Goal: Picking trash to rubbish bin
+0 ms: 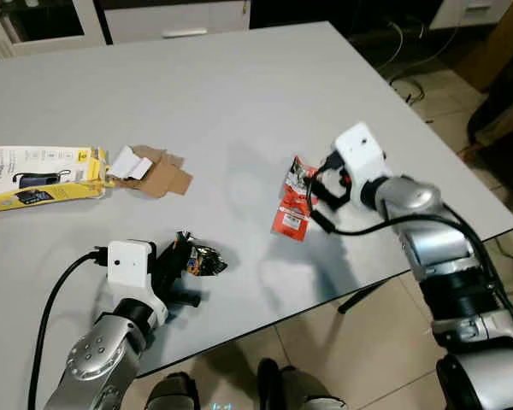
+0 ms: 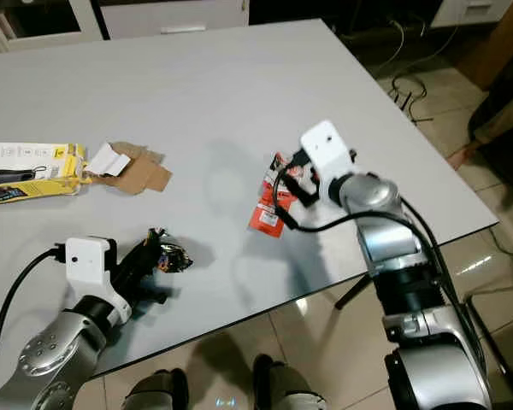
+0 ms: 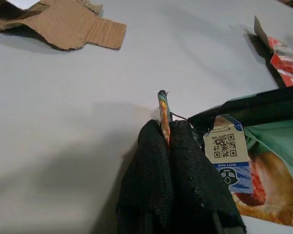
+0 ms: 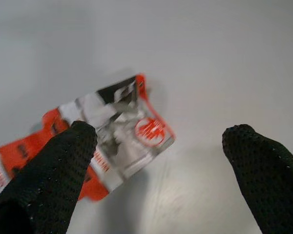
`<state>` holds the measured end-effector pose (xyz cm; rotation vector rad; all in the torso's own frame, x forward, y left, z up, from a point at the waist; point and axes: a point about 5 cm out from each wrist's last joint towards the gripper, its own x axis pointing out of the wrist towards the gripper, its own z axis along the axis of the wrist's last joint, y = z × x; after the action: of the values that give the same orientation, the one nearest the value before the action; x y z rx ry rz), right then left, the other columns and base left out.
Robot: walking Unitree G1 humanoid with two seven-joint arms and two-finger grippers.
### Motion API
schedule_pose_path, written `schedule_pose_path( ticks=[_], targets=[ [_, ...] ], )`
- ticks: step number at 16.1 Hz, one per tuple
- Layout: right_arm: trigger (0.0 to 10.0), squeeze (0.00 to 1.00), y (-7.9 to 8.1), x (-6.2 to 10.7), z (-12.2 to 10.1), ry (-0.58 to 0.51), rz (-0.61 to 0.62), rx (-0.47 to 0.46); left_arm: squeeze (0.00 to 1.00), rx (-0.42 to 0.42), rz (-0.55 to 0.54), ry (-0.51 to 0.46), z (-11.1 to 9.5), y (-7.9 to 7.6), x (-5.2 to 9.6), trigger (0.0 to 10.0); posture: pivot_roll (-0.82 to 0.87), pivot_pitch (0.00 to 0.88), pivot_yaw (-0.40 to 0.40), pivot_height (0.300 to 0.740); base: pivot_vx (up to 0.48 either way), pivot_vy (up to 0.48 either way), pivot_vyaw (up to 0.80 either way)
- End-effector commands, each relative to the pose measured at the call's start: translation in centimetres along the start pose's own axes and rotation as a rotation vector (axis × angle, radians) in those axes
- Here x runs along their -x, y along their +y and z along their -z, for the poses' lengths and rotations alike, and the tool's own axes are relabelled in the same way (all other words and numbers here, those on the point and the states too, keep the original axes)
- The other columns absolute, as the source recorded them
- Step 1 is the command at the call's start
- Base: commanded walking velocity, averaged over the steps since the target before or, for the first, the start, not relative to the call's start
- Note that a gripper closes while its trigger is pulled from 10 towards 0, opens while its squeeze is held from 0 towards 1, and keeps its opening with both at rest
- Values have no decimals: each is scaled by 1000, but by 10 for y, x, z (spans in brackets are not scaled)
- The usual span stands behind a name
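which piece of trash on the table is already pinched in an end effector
The dark crumpled snack wrapper, clamped by the left end effector. The red wrapper lies free beneath the open right end effector.

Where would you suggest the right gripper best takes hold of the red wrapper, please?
Probably at the red wrapper's far edge, which looks lifted off the table beside the open right gripper. Coming from the robot's right, one finger could slip beneath that edge and pinch the thin sheet; elsewhere it seems flatter.
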<state>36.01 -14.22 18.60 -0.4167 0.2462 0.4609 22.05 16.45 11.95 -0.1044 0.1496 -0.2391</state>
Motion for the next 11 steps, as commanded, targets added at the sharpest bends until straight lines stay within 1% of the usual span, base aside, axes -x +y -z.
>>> schedule_pose_path(
  ticks=[1,2,3,6,7,9,11],
  targets=[
    [10000,0,2,2,-1,0,-22,-11,0,3,9,26,7,-3,0,10000,-25,148,-90,740,0,0,0],
    [10000,0,5,1,6,23,-44,-56,0,8,8,23,7,-4,-1,10000,-23,146,-94,740,0,0,0],
    [10000,0,5,1,12,43,-55,-80,0,11,5,21,8,-5,0,10000,-20,148,-97,740,0,0,0],
    [10000,0,3,3,19,74,-75,-106,0,13,0,21,8,-4,1,10000,-19,155,-101,740,0,0,0],
    [10000,0,4,4,21,86,-90,-129,0,14,-2,20,9,-4,2,10000,-20,156,-102,740,0,0,0],
    [10000,0,10,3,23,94,-117,-172,0,15,-3,20,9,-4,2,10000,-20,158,-104,740,0,0,0],
    [10000,0,27,-1,26,103,-194,-289,0,21,-4,21,9,-6,3,10000,-13,164,-106,740,0,0,0]
  ],
)
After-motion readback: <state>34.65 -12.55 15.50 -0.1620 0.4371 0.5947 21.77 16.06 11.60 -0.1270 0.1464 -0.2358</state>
